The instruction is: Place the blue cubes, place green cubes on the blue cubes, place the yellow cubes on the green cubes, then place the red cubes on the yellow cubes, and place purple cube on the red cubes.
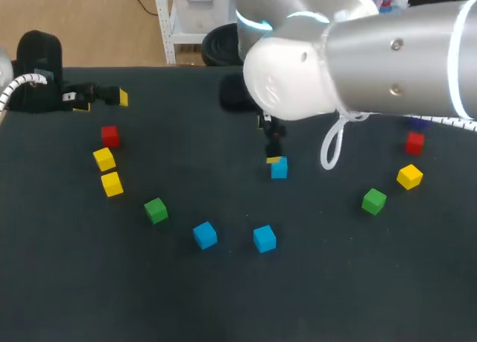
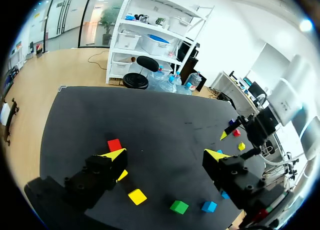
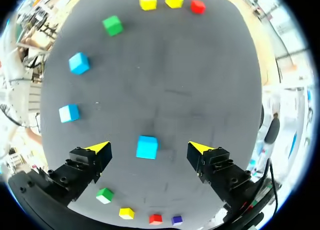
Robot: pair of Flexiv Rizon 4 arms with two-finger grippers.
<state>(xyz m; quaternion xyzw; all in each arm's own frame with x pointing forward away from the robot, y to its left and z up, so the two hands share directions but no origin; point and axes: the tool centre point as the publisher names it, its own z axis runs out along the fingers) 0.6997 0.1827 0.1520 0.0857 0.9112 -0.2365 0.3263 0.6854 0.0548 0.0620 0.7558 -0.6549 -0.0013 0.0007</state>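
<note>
Roughly mid-bench, the right fingers (image 1: pixel 274 150) hang wide open over a blue cube (image 1: pixel 279 168) and grip nothing. Only the right wrist view shows the gaps between that cube and each yellow tip. Bare black bench (image 1: pixel 223 305) surrounds it. A second blue cube (image 1: pixel 205 235) and a third blue cube (image 1: pixel 264 238) lie well apart from it, toward the near edge.

The left fingers (image 1: pixel 104 97) are also spread wide and empty, near the far left edge. A red cube (image 1: pixel 110 135), two yellow cubes (image 1: pixel 104 159) and a green cube (image 1: pixel 156 210) trail away just beside them.

On the right side, another green cube (image 1: pixel 373 201), a yellow cube (image 1: pixel 409 176) and a second red cube (image 1: pixel 414 142) sit close to the edge. The head view has the purple cube (image 3: pixel 177 220) mostly behind the right arm (image 1: pixel 387 51). The right wrist view shows it whole, just beside that red cube.
</note>
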